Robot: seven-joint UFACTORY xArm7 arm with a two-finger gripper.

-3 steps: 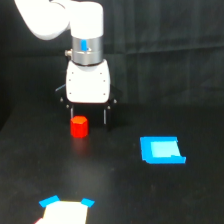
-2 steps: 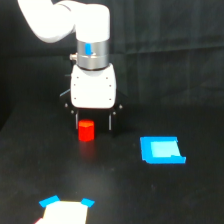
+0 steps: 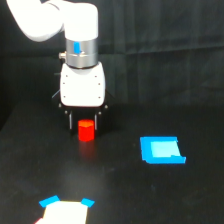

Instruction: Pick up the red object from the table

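Observation:
The red object [image 3: 86, 131] is a small stubby cylinder. It sits between the two dark fingers [image 3: 70, 123] of my gripper [image 3: 85, 132], right under the white gripper body. The fingers are still slightly open around it, so the gripper is not shut on it. Its base is at or just above the black table [image 3: 125, 195]; a faint red reflection shows below it. The upper part of the object is in view below the gripper body.
A flat blue rectangle [image 3: 162, 150] lies on the table toward the exterior view's right of the gripper. A blue-and-white patch [image 3: 65, 210] lies at the bottom edge, nearer the camera. The white arm rises to the upper left.
The gripper shifted slightly to the exterior view's left. The fingers have drawn in from a wide stance toward the object's sides.

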